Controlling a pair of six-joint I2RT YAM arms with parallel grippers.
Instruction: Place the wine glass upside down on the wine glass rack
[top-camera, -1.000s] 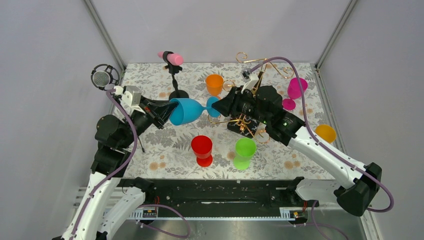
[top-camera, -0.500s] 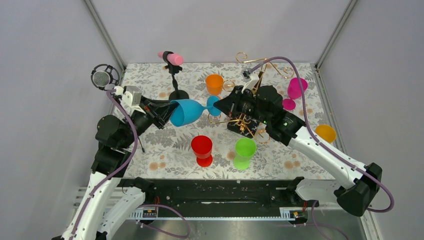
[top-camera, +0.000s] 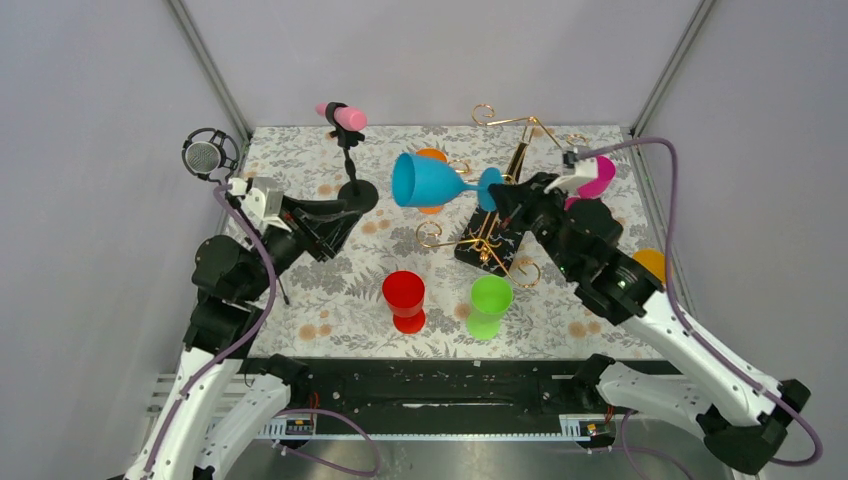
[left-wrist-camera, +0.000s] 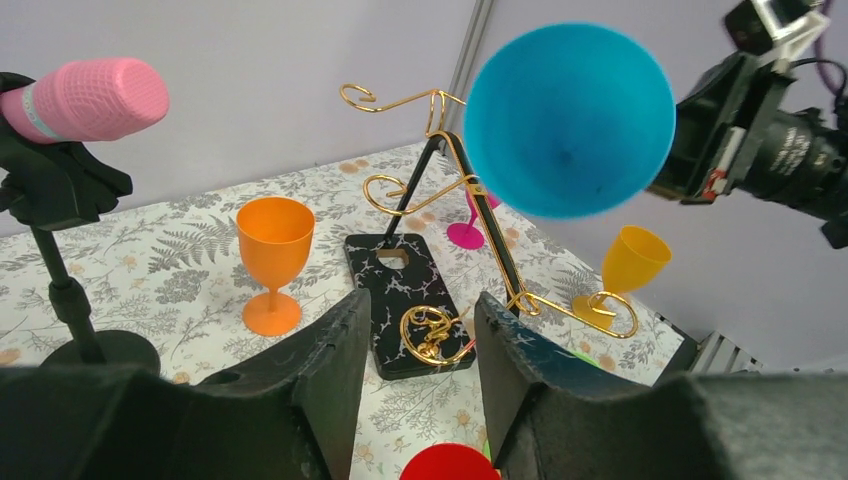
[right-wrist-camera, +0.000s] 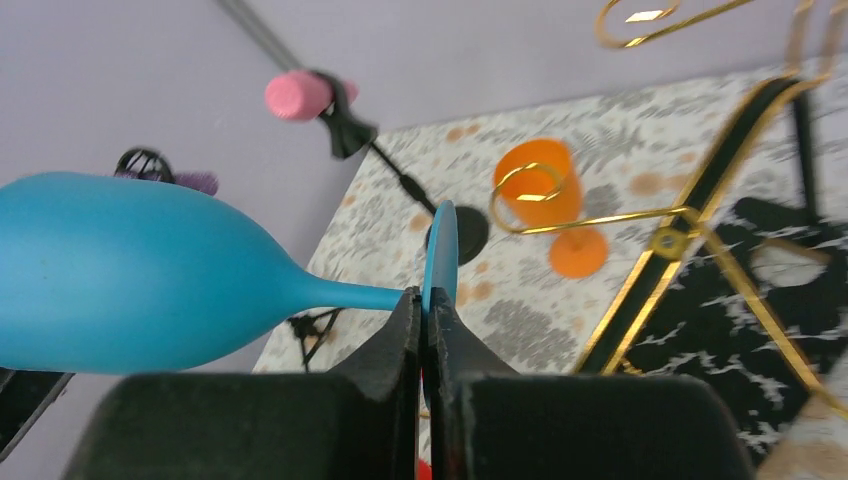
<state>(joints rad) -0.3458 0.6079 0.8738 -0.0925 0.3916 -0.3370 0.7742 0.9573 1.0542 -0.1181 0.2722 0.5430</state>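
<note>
My right gripper (top-camera: 497, 192) is shut on the foot of a blue wine glass (top-camera: 425, 180) and holds it on its side in the air, bowl mouth to the left. The glass also shows in the right wrist view (right-wrist-camera: 130, 270) and in the left wrist view (left-wrist-camera: 570, 120). The gold wire wine glass rack (top-camera: 515, 165) on its black speckled base (top-camera: 488, 243) stands just right of the glass; it also shows in the left wrist view (left-wrist-camera: 445, 200). My left gripper (top-camera: 340, 225) is open and empty, high at the left, apart from the glass.
An orange glass (top-camera: 430, 160) stands behind the blue one. A red glass (top-camera: 404, 297) and a green glass (top-camera: 489, 303) stand near the front. A magenta glass (top-camera: 598, 175) and a yellow glass (top-camera: 651, 265) are at the right. A pink microphone on a stand (top-camera: 345, 130) is at the back left.
My left gripper has let go of the blue glass's bowl. My right arm has lifted the glass by its foot, up and toward the rack's top.
</note>
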